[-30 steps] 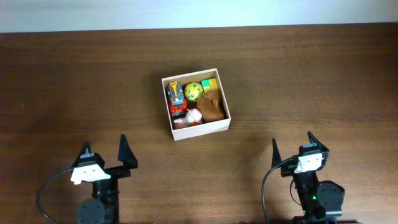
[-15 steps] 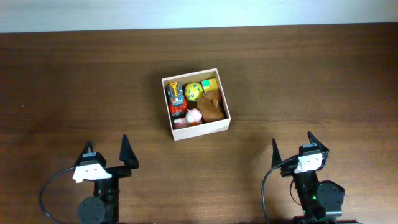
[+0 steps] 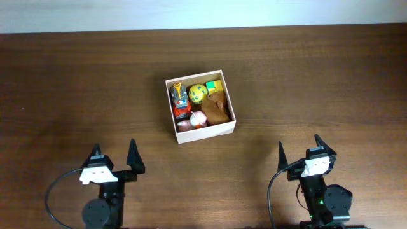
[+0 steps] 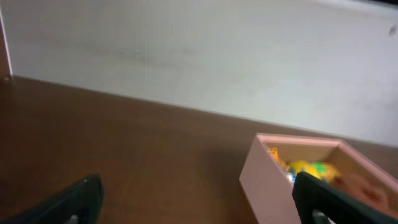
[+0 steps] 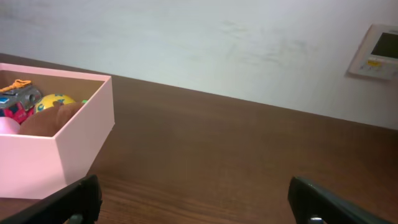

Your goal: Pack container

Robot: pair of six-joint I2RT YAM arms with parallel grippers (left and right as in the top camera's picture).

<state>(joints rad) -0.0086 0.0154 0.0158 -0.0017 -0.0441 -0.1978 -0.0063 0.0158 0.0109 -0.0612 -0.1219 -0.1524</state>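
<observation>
Since the earlier frame only the left hand (image 3: 114,150) has moved, a little toward the right in the overhead view; the right hand (image 3: 299,142) is where it was; both hands stand fully open and hold nothing, each low over the near part of the tabletop (image 3: 331,76); going outward from them, the one container (image 3: 206,130) sits well apart, at the middle of the tabletop between the two arms, slightly turned, and each wrist view shows one corner of it beyond its own fingers; inside I count five toys, as far as I can tell: one yellow and green ball (image 3: 197,93), one green and yellow block (image 3: 214,85) in the far corner, one orange and red toy vehicle (image 3: 178,99) along the left wall, one brown plush toy (image 3: 218,111) and one pink and white toy (image 3: 198,119) near the front wall; no toy lies loose outside and I see no lid, so the packing looks nearly finished or finished; the container looks like thin cardboard, so I judge it light and rather stiff, but its walls may bend under a hard squeeze, and it may slide on the smooth wood; a good hold would be a pinch over the rim of one wall, away from the toys, or gentle pushes on two opposite walls.
</observation>
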